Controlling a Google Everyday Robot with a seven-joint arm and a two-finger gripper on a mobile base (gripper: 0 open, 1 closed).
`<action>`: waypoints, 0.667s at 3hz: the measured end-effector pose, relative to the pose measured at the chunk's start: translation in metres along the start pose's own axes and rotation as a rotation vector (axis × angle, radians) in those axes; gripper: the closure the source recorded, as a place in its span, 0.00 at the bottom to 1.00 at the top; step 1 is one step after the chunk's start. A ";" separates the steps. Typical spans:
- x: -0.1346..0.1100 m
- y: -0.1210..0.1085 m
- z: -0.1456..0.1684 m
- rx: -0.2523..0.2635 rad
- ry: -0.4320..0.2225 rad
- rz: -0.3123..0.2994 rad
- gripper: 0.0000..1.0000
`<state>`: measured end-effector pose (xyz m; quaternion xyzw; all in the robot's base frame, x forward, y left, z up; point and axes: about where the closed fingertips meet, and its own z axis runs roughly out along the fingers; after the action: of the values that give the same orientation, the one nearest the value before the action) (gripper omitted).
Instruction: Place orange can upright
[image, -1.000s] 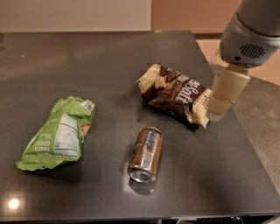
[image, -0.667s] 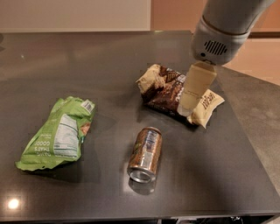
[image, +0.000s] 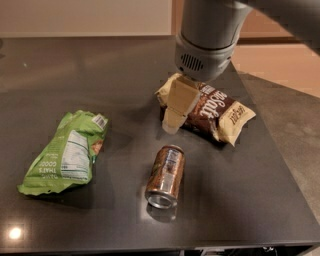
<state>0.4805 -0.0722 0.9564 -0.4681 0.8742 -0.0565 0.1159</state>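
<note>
The orange can (image: 165, 175) lies on its side on the dark table (image: 125, 75), near the front middle, its silver end facing the front edge. My gripper (image: 172, 122) hangs from the grey arm just above and behind the can, over the left end of the brown-and-cream snack bag (image: 212, 111). It does not touch the can. Only one cream finger face shows.
A green snack bag (image: 67, 152) lies flat at the left of the table. The brown-and-cream bag lies just behind and right of the can. The table's right edge runs diagonally beside a grey floor (image: 295, 125).
The arm has swung left from the table's right side, across the brown bag, to a spot just behind the can. The can and bags have not moved.
</note>
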 end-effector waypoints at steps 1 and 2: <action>-0.001 0.013 0.000 0.060 0.030 0.113 0.00; -0.004 0.012 -0.001 0.066 0.013 0.205 0.00</action>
<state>0.4725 -0.0618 0.9552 -0.3717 0.9160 -0.0761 0.1307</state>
